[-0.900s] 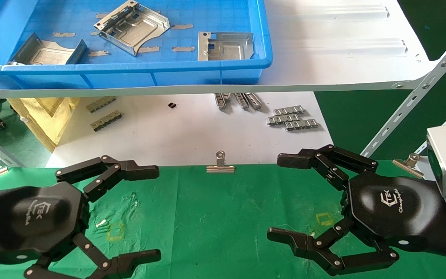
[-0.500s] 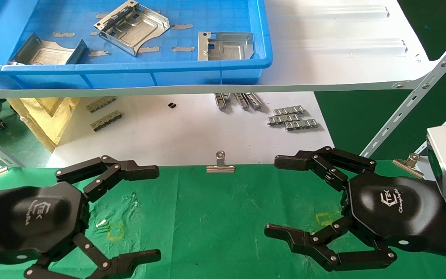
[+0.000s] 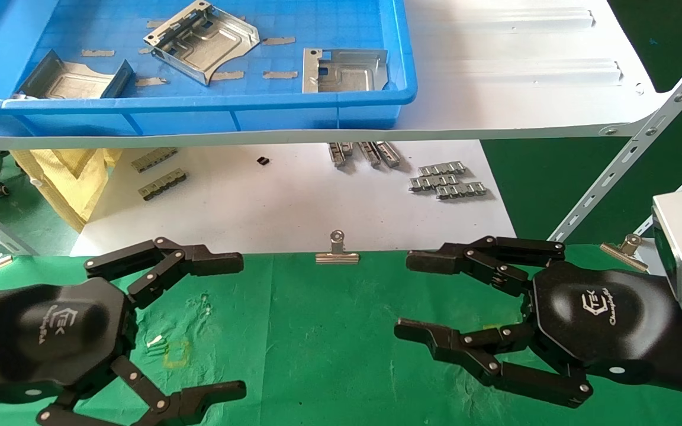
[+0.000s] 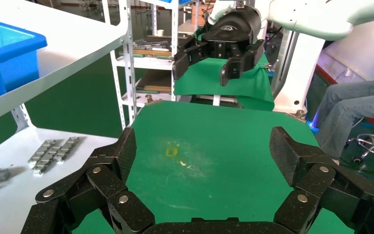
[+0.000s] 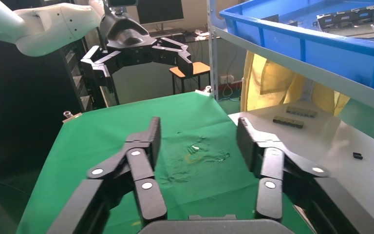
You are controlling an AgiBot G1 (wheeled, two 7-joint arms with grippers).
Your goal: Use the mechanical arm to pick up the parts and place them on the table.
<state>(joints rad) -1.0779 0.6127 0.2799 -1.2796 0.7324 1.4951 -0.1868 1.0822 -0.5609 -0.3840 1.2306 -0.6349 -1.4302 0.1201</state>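
Observation:
Three silvery sheet-metal parts lie in a blue bin on the shelf: one at the back (image 3: 202, 38), one at the right (image 3: 344, 70), one at the left (image 3: 71, 80). One part also shows in the right wrist view (image 5: 350, 19). My left gripper (image 3: 231, 328) is open and empty, well above the left of the green table (image 3: 329, 331). My right gripper (image 3: 411, 294) is open and empty over the table's right side, its fingers pointing left. Both grippers are well short of the bin. Each wrist view shows its own open jaws over green cloth (image 4: 204, 151) (image 5: 197, 139).
The blue bin (image 3: 199, 112) sits on a white shelf panel (image 3: 524, 77) above a white sheet with small grey strips (image 3: 447, 180). Binder clips (image 3: 337, 251) (image 3: 624, 247) hold the cloth's far edge. A slanted shelf strut (image 3: 631, 160) stands at the right and a yellow bag (image 3: 74, 177) at the left.
My right gripper's fingers have drawn closer together and reach farther left. The left arm and the parts have not moved.

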